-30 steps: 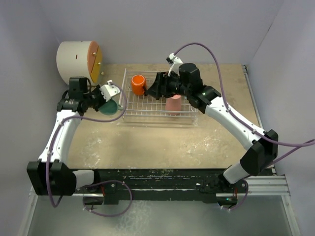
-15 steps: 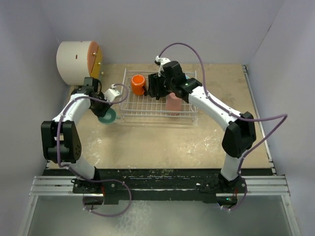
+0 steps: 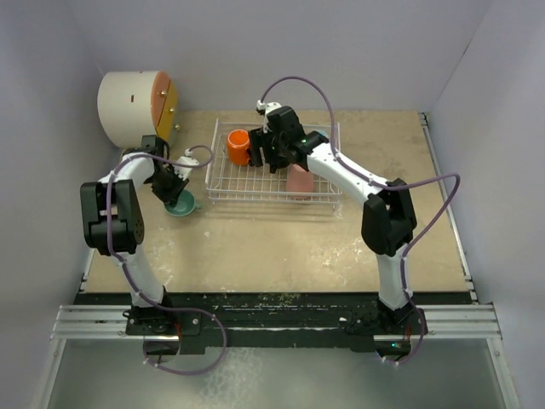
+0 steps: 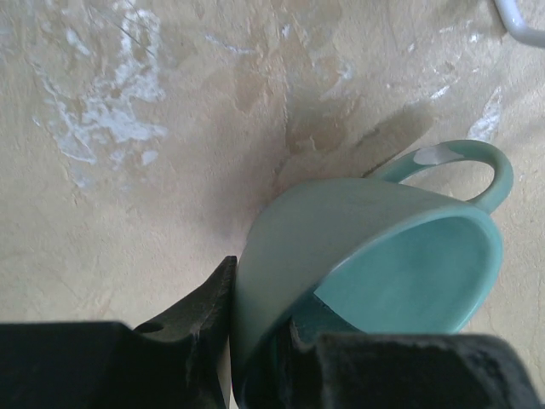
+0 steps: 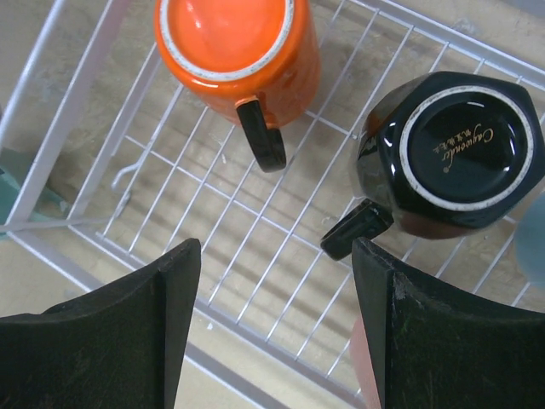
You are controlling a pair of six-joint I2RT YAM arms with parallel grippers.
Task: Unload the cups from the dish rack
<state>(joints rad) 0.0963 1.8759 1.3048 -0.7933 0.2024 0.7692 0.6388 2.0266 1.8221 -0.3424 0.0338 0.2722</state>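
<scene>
L jaws clamped on teal mug (image 4: 341,247) just outside rack (image 3: 255,198) edge; R jaws apart over orange mug (image 5: 234,51), black mug (image 5: 451,153).

Four cups are plain: orange mug (image 5: 230,51), black mug (image 5: 451,153), pink tumbler (image 3: 300,181), teal mug (image 4: 375,264). A pale blue sliver (image 5: 533,247) may be a fifth. One dish rack (image 3: 255,183).

white drum (image 3: 128,106); orange-yellow face; back left | tan table (image 3: 281,243); white smudges
</scene>
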